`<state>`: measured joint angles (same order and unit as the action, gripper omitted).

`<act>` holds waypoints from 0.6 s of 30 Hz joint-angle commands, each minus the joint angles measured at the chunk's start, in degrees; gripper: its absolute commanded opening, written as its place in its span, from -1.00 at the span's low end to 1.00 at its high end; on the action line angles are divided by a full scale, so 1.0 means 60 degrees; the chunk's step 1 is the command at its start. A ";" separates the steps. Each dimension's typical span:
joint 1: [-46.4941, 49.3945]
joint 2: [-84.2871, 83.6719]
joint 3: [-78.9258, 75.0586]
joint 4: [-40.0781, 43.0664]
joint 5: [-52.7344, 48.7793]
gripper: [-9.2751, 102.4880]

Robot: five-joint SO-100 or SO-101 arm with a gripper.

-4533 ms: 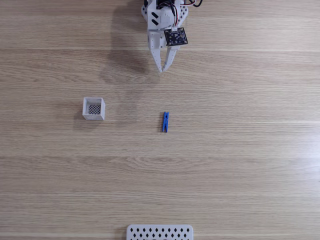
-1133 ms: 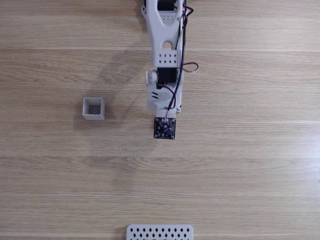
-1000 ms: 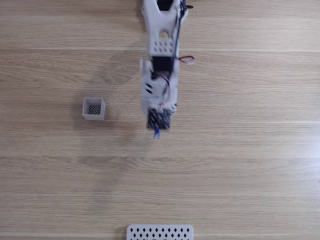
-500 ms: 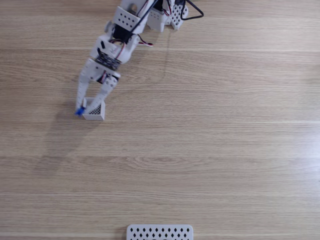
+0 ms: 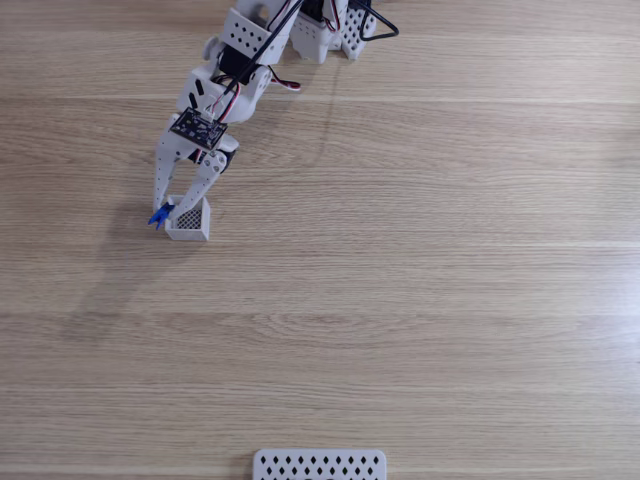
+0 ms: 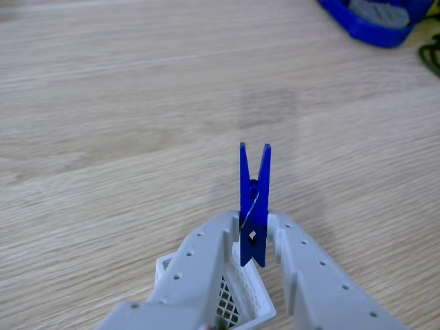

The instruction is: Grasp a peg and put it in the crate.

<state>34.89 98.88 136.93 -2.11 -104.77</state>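
In the fixed view my gripper (image 5: 166,209) points down at the left rim of the crate (image 5: 188,234), a small white open box with a dark mesh bottom. The bright-blue peg (image 5: 159,215) shows at the fingertips, just over the crate's left wall. In the other view the peg (image 6: 253,206) stands upright between the two white fingers of the gripper (image 6: 253,230), its forked end up. The fingers sit close against both of its sides and carry it above the table. Below and behind it lies a corner of the crate (image 6: 256,297).
A wide flat white panel (image 5: 319,465) with diamond holes lies at the bottom edge of the fixed view. The arm's base (image 5: 320,25) sits at the top. A blue object (image 6: 378,17) rests at the far right in the other view. Bare wooden table surrounds the crate.
Since about a second ago the arm has swung left from the table's middle to the crate, carrying the peg. Over the last half second it has hardly moved.
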 commanded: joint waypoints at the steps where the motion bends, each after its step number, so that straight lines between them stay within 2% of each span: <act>1: 0.0073 0.0469 -0.0762 0.0029 0.0103 -0.84; 10: 0.0132 0.0513 -0.0762 0.0029 0.0073 -0.44; 13: 0.0132 0.0542 -0.0747 0.0029 -0.0029 -0.53; 17: 0.0088 0.0542 -0.0806 0.0044 -0.0044 -0.91; 18: 0.0073 0.0542 -0.0791 0.0044 -0.0044 -0.89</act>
<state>34.89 98.88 136.93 -2.02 -104.77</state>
